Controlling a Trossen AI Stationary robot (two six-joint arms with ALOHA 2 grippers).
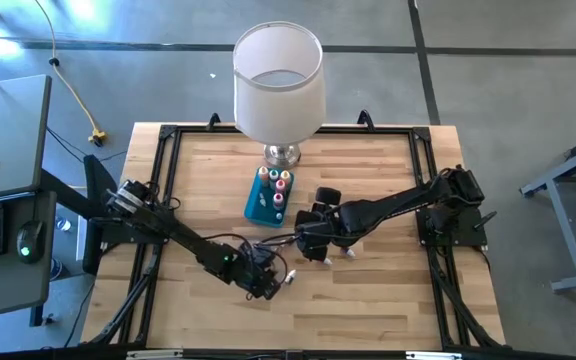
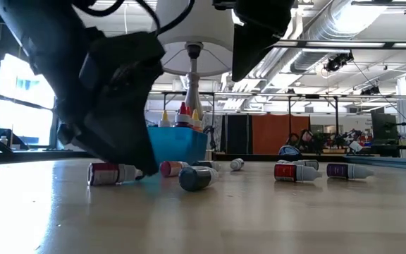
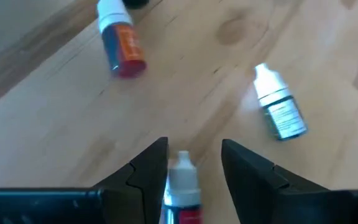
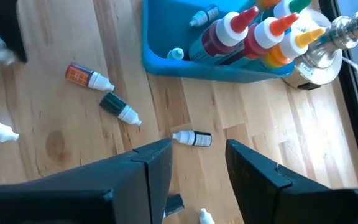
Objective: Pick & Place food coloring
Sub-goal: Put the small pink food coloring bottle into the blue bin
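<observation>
Several small food coloring bottles lie on their sides on the wooden table. My left gripper (image 3: 194,168) is open and low over the table near its front (image 1: 271,288). A white-capped, red-labelled bottle (image 3: 183,186) lies between its fingers. Beyond it lie an orange-red bottle (image 3: 122,46) and a pale-labelled one (image 3: 278,106). My right gripper (image 4: 197,168) is open and hangs higher, over mid-table (image 1: 315,252). Under it lie a small dark vial (image 4: 193,138), a dark green bottle (image 4: 118,107) and an orange one (image 4: 86,76). More bottles (image 4: 253,34) stand upright in the blue tray (image 4: 185,65). My left gripper comes slanting down from the table's left, with a finger on each side of the red-labelled bottle's capped end (image 3: 181,167). The bottle lies on the table along the fingers. One finger (image 3: 154,168) is right beside it; whether it touches, I cannot tell.
A lamp with a white shade (image 1: 278,75) stands at the table's far edge, just behind the blue tray (image 1: 255,205). A black frame (image 1: 168,135) runs around the tabletop. In the low view more bottles (image 2: 294,171) lie off to the right, and bare wood stretches along the near edge.
</observation>
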